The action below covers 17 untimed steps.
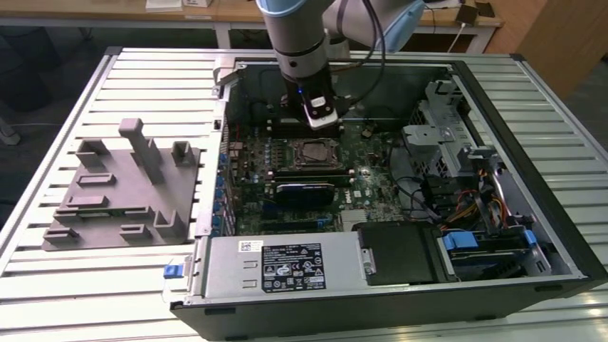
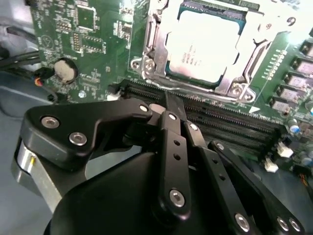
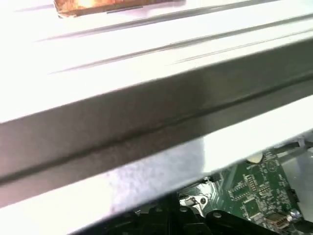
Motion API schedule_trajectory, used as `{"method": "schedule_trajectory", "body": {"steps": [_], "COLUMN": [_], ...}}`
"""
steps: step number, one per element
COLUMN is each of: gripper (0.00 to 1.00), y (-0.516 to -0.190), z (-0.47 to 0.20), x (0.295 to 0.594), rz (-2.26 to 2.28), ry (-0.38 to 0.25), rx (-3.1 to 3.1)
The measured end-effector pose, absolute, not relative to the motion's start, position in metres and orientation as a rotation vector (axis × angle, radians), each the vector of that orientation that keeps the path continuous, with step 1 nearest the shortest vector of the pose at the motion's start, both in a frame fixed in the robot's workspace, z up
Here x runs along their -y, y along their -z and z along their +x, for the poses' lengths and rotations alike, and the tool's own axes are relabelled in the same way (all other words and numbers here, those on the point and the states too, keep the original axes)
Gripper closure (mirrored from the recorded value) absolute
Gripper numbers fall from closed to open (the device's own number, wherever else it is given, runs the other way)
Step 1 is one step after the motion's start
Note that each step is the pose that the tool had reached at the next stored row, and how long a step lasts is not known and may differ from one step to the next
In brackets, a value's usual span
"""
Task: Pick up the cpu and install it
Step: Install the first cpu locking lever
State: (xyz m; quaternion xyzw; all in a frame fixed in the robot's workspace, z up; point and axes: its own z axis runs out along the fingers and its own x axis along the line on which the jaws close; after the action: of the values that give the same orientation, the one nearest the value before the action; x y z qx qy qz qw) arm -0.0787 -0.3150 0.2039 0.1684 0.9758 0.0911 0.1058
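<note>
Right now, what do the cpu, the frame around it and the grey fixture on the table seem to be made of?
The cpu: apparently metal on top, a bright silver face that reflects light strongly. The frame around it: seems bare metal, shiny, with screw heads at its corners. The grey fixture: probably plastic, matte and evenly grey, with no shine on its upright posts.

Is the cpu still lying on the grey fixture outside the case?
No: in the second wrist view the cpu sits in the motherboard socket frame, with the gripper just beside it.
</note>
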Motion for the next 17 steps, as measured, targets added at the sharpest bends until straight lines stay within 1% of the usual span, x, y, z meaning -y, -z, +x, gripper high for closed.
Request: {"method": "schedule_trajectory", "body": {"steps": [9, 17], "gripper": [0.89, 0.89], "y": [-0.233, -0.233], "z": [-0.079, -0.078], "x": [0.315, 0.315], "rz": [0.499, 0.501], "ry": [-0.268, -0.260], "rx": [-2.873, -2.875]}}
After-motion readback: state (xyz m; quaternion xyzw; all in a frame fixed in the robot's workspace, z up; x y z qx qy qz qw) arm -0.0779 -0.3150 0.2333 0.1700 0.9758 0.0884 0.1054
